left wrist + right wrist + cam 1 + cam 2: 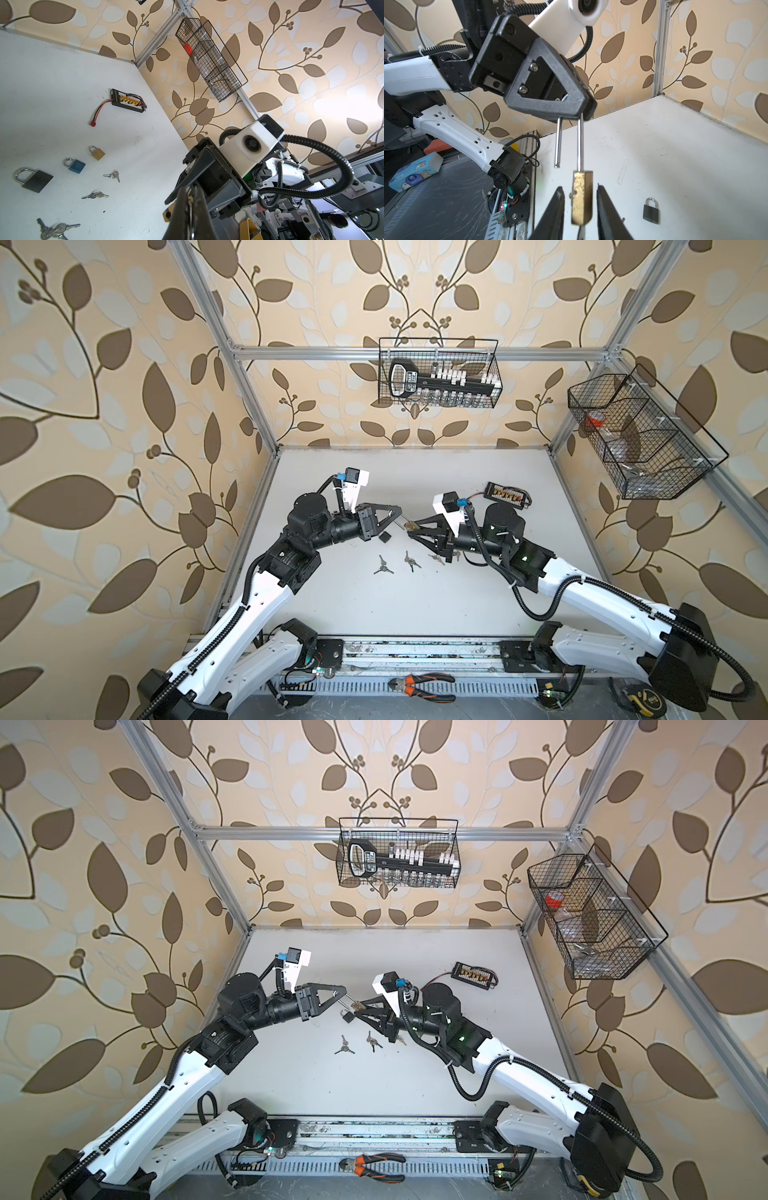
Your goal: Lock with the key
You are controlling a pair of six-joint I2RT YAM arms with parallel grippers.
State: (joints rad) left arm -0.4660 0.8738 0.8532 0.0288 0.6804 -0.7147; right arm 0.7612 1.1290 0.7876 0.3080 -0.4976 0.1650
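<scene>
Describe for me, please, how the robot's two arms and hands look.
The left arm and right arm have white shells, black joints and black ribbed cable conduit alongside. The left hand and right hand are black, with hollow triangular fingers; a white camera housing sits behind each.

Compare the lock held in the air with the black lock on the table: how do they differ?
The held lock is brass; the black lock is dark. The held lock is gripped by its shackle in the left pincer, off the table; the black lock rests on the table. The held lock's shackle is open, one leg free; the black lock's is shut. Both are padlocks with silver shackles.
</scene>
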